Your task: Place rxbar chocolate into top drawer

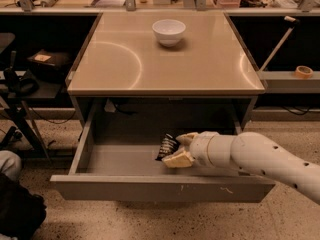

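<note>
Gripper (178,149): inside the open drawer (160,189), toward 4 o'clock of its floor; opening to release the bar (167,146), one tan finger above, one below
Bar: at 9 o'clock of the gripper, tilted on edge, low over the drawer floor; contact with the floor not discernible
Step in hand, judged: release. Keep parting the fingers slowly, then withdraw toward 4 o'clock along the arm (270,161), clear of the front panel
Bar: thin, flat, rectangular; black wrapper, pale lettering; probably light and slippery
Drawer: grey sheet metal, wide, shallow; matte floor; flat front panel, faint pale scratches
Table (100,59): smooth tan top, soft sheen
Bowl (169,31): white, round, glossy; at 12 o'clock on the top, well apart from the work
</note>
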Robot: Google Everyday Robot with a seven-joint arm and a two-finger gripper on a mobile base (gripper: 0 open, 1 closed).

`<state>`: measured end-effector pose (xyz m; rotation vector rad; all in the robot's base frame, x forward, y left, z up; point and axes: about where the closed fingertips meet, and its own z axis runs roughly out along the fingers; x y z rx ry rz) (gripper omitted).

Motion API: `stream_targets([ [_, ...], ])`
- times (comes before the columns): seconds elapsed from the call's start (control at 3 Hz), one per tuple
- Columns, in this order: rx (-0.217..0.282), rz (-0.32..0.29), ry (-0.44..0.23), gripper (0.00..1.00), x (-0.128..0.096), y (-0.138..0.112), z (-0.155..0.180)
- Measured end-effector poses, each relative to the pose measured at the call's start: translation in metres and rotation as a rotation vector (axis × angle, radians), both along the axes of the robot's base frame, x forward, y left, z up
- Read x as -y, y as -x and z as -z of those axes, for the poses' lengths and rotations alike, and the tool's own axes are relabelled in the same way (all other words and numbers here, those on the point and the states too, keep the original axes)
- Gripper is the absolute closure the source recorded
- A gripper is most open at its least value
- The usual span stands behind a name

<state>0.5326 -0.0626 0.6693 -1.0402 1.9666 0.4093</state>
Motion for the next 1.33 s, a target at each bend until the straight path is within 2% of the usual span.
stream_targets([
  [0.67,0.0,0.0,0.0,0.12,-0.0001,0.0,0.0],
  [1.0,0.0,0.0,0.0,0.0,-0.0001,0.0,0.0],
  [1.33,0.0,0.0,0.0,0.0,-0.0001,0.0,0.0],
])
